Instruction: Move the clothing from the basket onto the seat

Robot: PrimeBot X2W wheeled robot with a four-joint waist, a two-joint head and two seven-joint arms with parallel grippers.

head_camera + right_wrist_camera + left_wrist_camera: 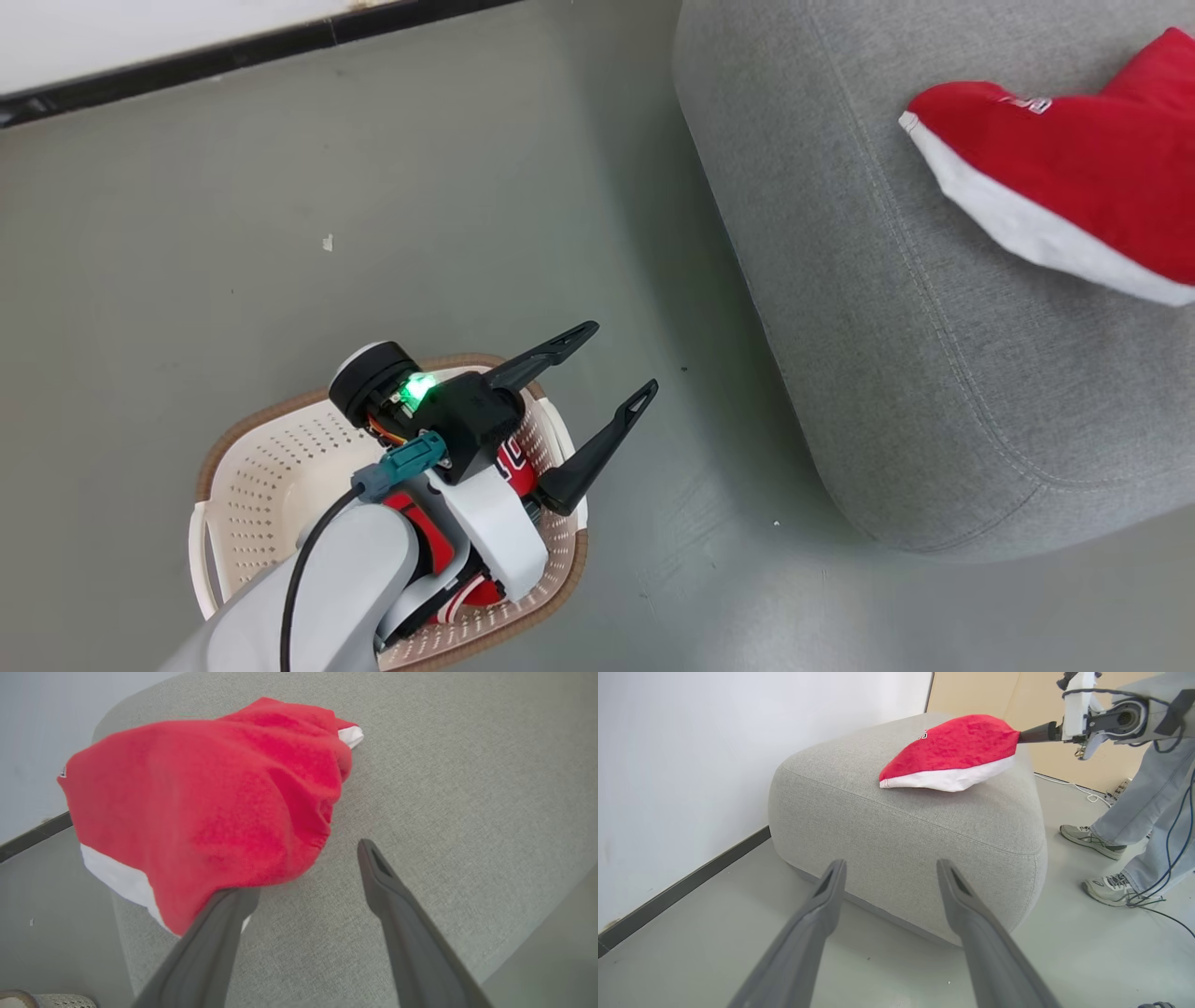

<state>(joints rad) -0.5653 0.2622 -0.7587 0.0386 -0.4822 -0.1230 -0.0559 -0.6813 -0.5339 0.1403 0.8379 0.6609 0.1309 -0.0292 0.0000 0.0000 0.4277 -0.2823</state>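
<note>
Right gripper (303, 871) is hanging open by the shorts (210, 802) on the seat (467, 788), jersey (515, 464) lying in the basket (271, 448).

Test room: bare floor (373, 187), white wall (691, 742).

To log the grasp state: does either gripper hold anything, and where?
Nothing is held. The right gripper stands open by the shorts on the seat; the left gripper is open too.
</note>
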